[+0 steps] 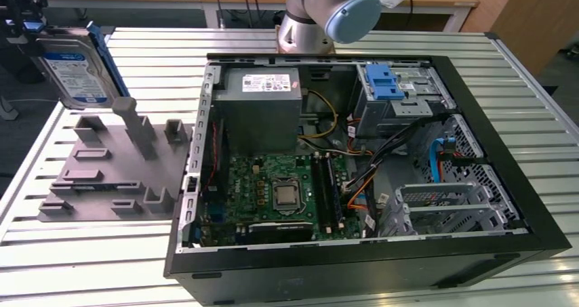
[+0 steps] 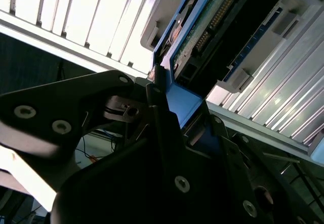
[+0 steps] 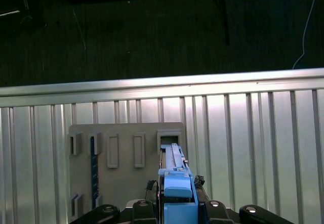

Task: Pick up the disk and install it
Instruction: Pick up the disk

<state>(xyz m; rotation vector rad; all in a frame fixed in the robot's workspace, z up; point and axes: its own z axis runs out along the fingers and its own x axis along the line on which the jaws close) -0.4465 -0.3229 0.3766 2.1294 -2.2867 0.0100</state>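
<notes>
Pincer [image 2: 169, 100]: closed on the blue bracket end of the disk [image 1: 77, 68], with dark fingers pressed against either side of the bracket in the second wrist view.

Disk: carried on edge, label facing the exterior view, clear of the counter [image 1: 81, 253]. It hangs at the exterior view's far left, above the rear part of the grey holder [image 1: 108, 168]. Its lower corner is near the top of the holder's tall post; contact there cannot be determined. In the first wrist view the disk [image 3: 176, 181] appears edge-on, over an open slot of the holder [image 3: 126, 133].

Computer case [image 1: 362, 266]: lying open on the slatted counter, just beside the holder on the exterior view's right, well apart from the disk. The silver drive cage [image 1: 411, 107] with a blue latch sits in the case's far corner.

Arm [image 1: 330, 12]: base stands behind the case.
</notes>
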